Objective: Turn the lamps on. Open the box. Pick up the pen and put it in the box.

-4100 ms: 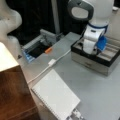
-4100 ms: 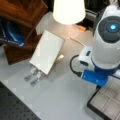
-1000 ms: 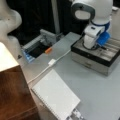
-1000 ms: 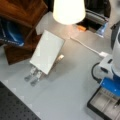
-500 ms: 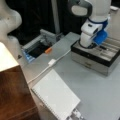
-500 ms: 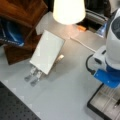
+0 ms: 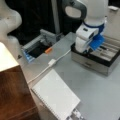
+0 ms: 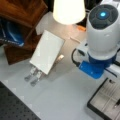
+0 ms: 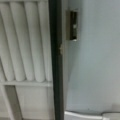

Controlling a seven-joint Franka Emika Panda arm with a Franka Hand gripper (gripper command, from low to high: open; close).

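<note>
The cream-white lampshade (image 8: 68, 10) glows, so the lamp is lit, and the large silver-sided box (image 7: 96, 58) with its pale grooved tray stands open on the grey bench (image 7: 100, 95). The robot's hand (image 7: 88, 51) hangs over the box's left end; I cannot tell how wide it stands. A slim black pen (image 8: 117, 103) seems to lie in the tray in a front view, right of the hand.
</note>
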